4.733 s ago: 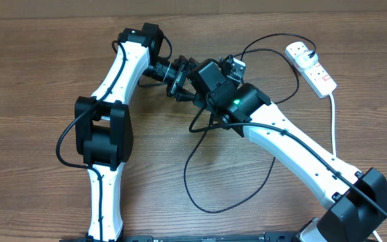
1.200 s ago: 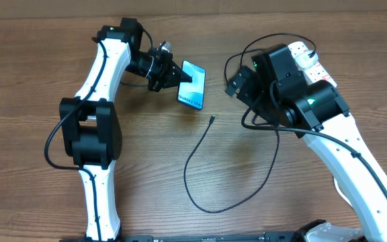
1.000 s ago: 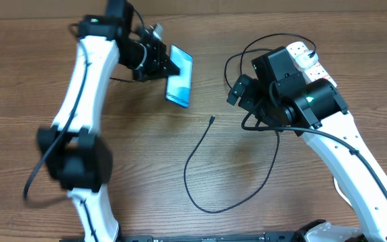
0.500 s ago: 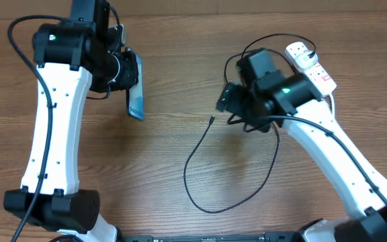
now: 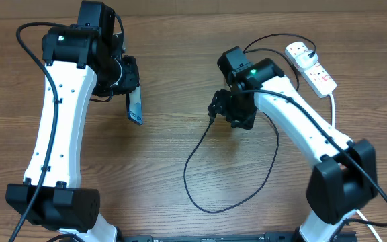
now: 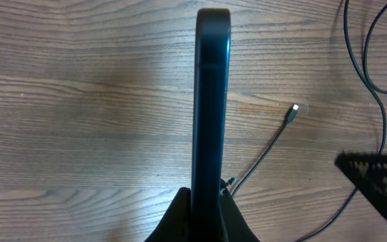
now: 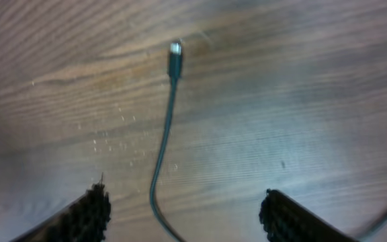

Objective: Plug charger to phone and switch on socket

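My left gripper is shut on the phone and holds it above the table on the left, standing on edge. In the left wrist view the phone shows as a thin dark edge rising from the shut fingertips. The black charger cable loops over the table, its connector tip lying loose. My right gripper hovers just right of that tip. In the right wrist view its fingers stand apart, the cable runs between them untouched, and the tip lies ahead. The white socket lies at the back right.
The cable's big loop covers the table's middle and front. The socket's thick white cord runs down the right side. The charger's white plug head sits on the socket's far end. One right finger shows in the left wrist view.
The left arm swung left and turned the phone from flat-facing to edge-on. The right gripper moved left and down to the cable tip, and its jaws have widened.
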Controlling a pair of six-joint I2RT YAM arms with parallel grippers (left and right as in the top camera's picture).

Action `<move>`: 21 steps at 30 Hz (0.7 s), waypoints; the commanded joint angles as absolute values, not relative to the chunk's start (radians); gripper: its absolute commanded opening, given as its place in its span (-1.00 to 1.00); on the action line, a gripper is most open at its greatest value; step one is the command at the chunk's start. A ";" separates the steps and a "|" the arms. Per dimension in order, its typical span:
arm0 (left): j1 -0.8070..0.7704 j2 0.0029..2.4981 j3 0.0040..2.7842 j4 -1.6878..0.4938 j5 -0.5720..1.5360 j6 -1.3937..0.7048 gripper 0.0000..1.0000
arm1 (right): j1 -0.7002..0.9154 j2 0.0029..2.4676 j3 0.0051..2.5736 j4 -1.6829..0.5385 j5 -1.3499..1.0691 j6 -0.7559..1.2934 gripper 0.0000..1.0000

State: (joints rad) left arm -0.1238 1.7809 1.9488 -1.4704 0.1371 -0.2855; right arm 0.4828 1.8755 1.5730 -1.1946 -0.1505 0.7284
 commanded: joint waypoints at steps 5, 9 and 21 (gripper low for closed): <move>-0.128 1.780 1.950 -1.480 0.131 -0.296 -0.92 | 0.535 2.003 1.604 -1.099 -0.002 0.872 -0.04; -0.128 1.780 1.950 -1.480 0.131 -0.296 -0.91 | 0.563 2.064 1.604 -1.041 0.029 0.902 -0.17; -0.128 1.780 1.950 -1.476 0.131 -0.296 -0.92 | 0.596 2.137 1.603 -1.017 0.059 0.951 -0.24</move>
State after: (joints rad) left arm -0.1238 1.7809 1.9484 -1.4803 0.1368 -0.2855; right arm 0.5888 2.1128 1.5784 -1.0172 0.0410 0.9356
